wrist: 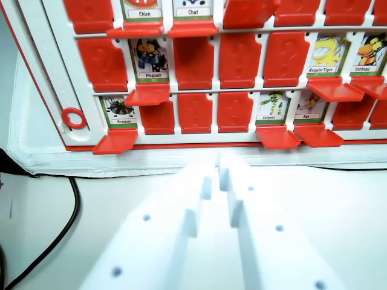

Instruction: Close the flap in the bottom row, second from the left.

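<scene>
The white end effector [219, 172] hovers over the pale surface [338, 205] just in front of the red and white game board [54, 72], its jaws nearly together and grasping nothing. In the bottom row, the second flap from the wrist view's left [158, 116] already shows its red back, beside the lowered Araignée flap [115, 142]. Further right, the Serpent flap [277, 136] and the Rat flap [318, 136] lie lowered. A black cable [68, 211] curves at lower left.

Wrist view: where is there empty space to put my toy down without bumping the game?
The free patch is the white table between the red flap game board and the white gripper, on both sides of its fingers. The wrist view's left is tighter: a black cable curves there. Along the board's bottom edge, open flaps stick out.
</scene>
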